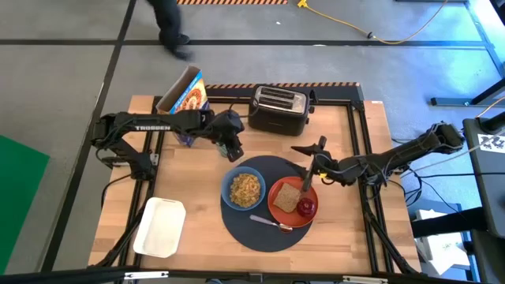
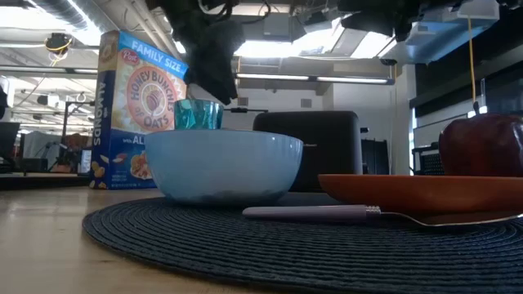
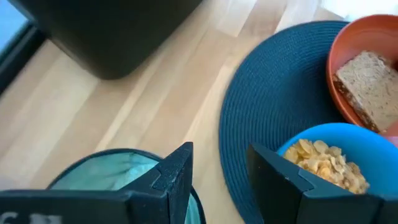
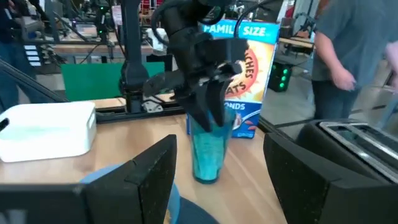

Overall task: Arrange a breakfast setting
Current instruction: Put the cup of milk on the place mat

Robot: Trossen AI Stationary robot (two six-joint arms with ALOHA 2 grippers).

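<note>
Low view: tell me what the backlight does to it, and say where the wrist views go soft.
Low view: bright ceiling lights behind leave the left tool and toaster in silhouette, and the apple dark. Left wrist view: the near greenish glass and dark fingers are blurred, the toast slice sharper. Right wrist view: its own fingers are soft.

Dark blue ribbed mat [image 1: 260, 213]; light blue bowl [image 1: 243, 190] of yellow cereal; orange-red plate [image 1: 278, 207]; brown toast [image 1: 287, 198]; red apple [image 1: 307, 207]; greenish glass [image 4: 208, 149]; black toaster [image 1: 278, 109]; white tub [image 1: 160, 227]; spoon [image 2: 359, 214] perhaps silver.
</note>
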